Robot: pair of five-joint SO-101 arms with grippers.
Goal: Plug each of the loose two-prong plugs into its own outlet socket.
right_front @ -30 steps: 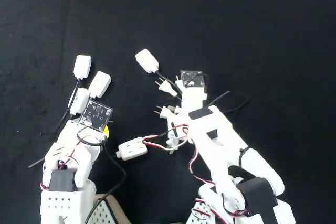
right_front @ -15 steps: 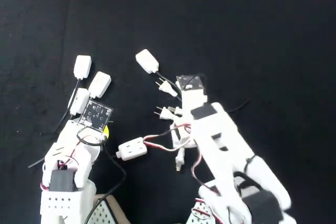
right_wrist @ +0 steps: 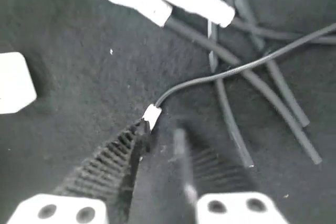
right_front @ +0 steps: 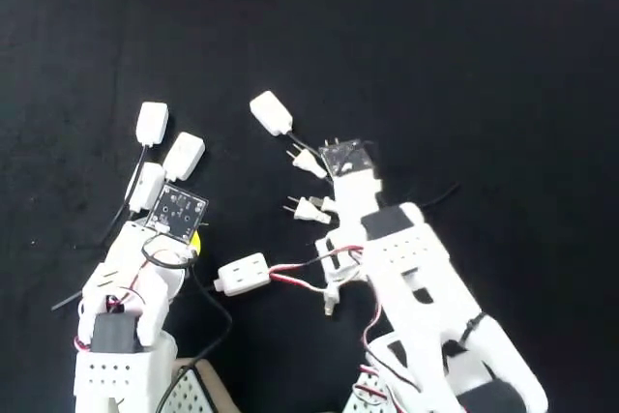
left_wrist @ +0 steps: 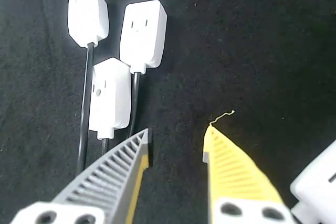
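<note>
Left pincer (left_wrist: 177,132) gapes empty near three sockets (left_wrist: 142,35) — right pincer (right_wrist: 161,130) parted, empty, over cables (right_wrist: 231,61) beside two plugs (right_front: 309,163).

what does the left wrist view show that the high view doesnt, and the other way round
Left wrist view: the slot faces of the three outlet sockets, with the left gripper open just short of them. High view: two loose two-prong plugs beside the right arm, plus one more socket. Both: the black table and that socket trio.
</note>
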